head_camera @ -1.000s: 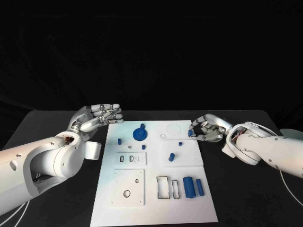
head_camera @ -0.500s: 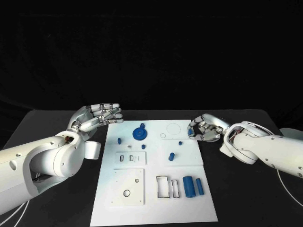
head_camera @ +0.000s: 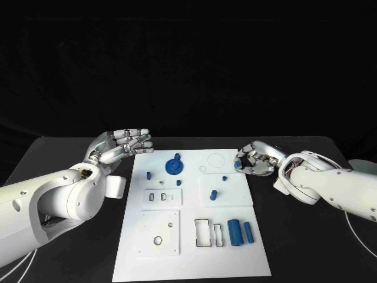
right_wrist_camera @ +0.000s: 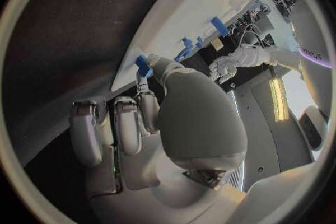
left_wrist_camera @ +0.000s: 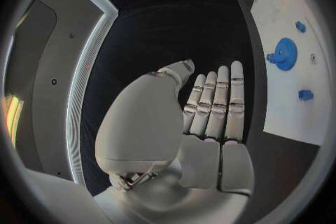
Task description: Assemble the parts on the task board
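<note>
**Right hand holds a blue peg at the board's far right corner**

The right hand pinches a small blue peg between thumb and finger — other fingers curled — at the 1 o'clock corner of the white board. The left hand holds nothing, fingers straight and together, at the board's 11 o'clock corner. A blue gear stands at 12 o'clock; two blue cylinders lie at 5 o'clock.

One task board, two hands
</note>
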Controlling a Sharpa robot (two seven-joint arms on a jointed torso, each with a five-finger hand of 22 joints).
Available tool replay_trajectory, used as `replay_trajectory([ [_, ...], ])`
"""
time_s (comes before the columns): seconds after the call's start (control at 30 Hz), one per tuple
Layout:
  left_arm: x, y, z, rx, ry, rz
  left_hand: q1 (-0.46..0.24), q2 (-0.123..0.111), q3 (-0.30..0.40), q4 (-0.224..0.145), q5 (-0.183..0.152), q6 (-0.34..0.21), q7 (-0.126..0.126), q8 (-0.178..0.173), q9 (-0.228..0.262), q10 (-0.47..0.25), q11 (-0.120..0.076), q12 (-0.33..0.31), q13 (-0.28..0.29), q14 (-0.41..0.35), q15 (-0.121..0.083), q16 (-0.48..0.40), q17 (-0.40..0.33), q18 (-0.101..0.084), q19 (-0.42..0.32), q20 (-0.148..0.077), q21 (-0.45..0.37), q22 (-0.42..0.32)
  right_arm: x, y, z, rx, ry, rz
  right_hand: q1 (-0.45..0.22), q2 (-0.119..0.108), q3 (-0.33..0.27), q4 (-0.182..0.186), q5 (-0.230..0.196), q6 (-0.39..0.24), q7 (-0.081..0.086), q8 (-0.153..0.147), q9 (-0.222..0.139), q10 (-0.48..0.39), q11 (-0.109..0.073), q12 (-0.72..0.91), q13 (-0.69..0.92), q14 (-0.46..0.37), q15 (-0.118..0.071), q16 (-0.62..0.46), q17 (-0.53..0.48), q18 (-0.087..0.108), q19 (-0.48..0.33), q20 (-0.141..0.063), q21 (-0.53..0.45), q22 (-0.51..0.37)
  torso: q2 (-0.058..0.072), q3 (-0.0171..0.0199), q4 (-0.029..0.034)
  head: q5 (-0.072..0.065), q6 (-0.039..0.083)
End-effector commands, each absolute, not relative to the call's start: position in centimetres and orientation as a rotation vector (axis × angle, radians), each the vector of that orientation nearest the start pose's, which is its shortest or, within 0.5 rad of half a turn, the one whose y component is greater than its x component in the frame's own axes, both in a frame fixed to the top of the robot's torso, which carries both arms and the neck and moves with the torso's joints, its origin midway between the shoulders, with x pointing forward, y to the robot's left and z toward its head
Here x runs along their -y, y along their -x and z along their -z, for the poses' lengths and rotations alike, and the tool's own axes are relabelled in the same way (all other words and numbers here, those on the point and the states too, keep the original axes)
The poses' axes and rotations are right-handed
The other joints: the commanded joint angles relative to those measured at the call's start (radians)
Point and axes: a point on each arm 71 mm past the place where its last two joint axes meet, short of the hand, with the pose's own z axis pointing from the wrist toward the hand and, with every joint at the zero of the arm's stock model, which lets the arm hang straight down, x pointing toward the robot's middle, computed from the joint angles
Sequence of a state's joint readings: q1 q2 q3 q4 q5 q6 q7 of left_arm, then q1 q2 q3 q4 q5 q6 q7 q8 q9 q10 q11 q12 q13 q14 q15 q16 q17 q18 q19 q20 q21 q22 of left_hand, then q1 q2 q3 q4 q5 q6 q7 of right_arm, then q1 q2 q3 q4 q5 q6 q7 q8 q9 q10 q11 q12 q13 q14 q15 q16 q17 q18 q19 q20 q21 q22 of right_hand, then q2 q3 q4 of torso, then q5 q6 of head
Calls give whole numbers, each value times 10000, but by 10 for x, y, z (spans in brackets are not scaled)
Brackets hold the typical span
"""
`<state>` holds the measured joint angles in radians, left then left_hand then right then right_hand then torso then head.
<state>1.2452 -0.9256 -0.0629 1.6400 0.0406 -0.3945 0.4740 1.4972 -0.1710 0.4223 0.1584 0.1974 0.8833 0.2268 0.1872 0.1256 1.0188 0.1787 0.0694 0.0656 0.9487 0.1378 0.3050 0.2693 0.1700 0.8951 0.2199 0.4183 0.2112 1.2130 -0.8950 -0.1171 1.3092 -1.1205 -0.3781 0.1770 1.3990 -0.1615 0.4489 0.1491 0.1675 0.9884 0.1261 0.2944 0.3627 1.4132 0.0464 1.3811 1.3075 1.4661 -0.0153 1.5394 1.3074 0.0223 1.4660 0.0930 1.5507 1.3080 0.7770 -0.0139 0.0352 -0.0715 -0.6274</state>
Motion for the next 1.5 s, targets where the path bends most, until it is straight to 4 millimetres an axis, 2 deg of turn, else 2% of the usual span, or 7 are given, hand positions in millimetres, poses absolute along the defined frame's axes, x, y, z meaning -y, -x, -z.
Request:
replay_trajectory([
  [0.03,-220,-473,152,-13068,10875,15702,-98,-11,23,-58,-43,71,6,37,8,25,-3,11,4,32,-46,26,8,36,-78,14,62,8,290,-508,205,-16006,-904,-7139,45,273,153,-54,-42,70,-94,193,201,14,-86,46,643,868,-119,64,1802,-172,923,-78,52,2492,3,3,9,-12,-1],
  [0.2,-220,-474,152,-13072,10882,15689,-98,-11,23,-58,-43,71,6,37,8,25,-3,11,4,32,-46,26,8,36,-78,14,62,8,286,-506,202,-15690,-985,-7204,12,422,386,-191,-209,34,-135,373,297,59,-129,66,674,871,-161,64,1808,-188,963,-131,99,2536,2,2,7,-6,1],
  [0.47,-221,-474,152,-13083,10898,15663,-98,-11,23,-58,-43,71,6,37,8,25,-3,11,4,32,-46,26,8,36,-78,14,62,8,266,-493,193,-15671,-1504,-7057,-182,419,508,-230,-183,-92,-129,472,356,-5,-127,-36,582,866,-170,54,1783,-180,942,-151,74,2514,-29,-8,-16,71,-52],
  [0.77,-220,-477,153,-13119,10921,15628,-101,-4,36,-67,-41,65,12,33,6,19,1,4,0,28,-44,24,12,37,-91,15,72,14,195,-468,174,-15829,-926,-7569,-393,386,612,-251,-73,-149,-148,583,409,-66,-143,-148,481,853,-182,32,1724,-201,994,-162,136,2570,-95,-38,-13,281,-172],
  [1.03,-218,-484,156,-13141,10942,15552,-111,8,50,-71,-40,77,2,39,8,35,-4,7,2,31,-44,27,17,37,-105,18,86,23,132,-453,175,-16025,44,-8074,-490,368,660,-268,4,-159,-159,645,438,-46,-153,-148,487,848,-192,21,1694,-205,1004,-171,148,2581,-194,-112,13,504,-355],
  [1.2,-216,-487,158,-13175,10957,15522,-111,8,50,-71,-40,77,2,39,8,35,-4,7,2,31,-44,27,17,37,-105,18,86,23,106,-448,185,-16242,592,-8097,-602,335,671,-259,15,-165,-171,695,459,-20,-163,-136,502,843,-201,10,1664,-203,1000,-179,142,2576,-233,-171,35,611,-451],
  [1.5,-214,-488,158,-13206,10966,15514,-111,8,50,-71,-40,77,2,39,8,35,-4,7,2,31,-44,27,17,37,-105,18,86,23,78,-439,208,-16561,1216,-8134,-713,290,667,-242,11,-172,-181,734,473,8,-171,-116,525,842,-209,8,1659,-201,994,-186,135,2570,-236,-202,54,741,-572],
])
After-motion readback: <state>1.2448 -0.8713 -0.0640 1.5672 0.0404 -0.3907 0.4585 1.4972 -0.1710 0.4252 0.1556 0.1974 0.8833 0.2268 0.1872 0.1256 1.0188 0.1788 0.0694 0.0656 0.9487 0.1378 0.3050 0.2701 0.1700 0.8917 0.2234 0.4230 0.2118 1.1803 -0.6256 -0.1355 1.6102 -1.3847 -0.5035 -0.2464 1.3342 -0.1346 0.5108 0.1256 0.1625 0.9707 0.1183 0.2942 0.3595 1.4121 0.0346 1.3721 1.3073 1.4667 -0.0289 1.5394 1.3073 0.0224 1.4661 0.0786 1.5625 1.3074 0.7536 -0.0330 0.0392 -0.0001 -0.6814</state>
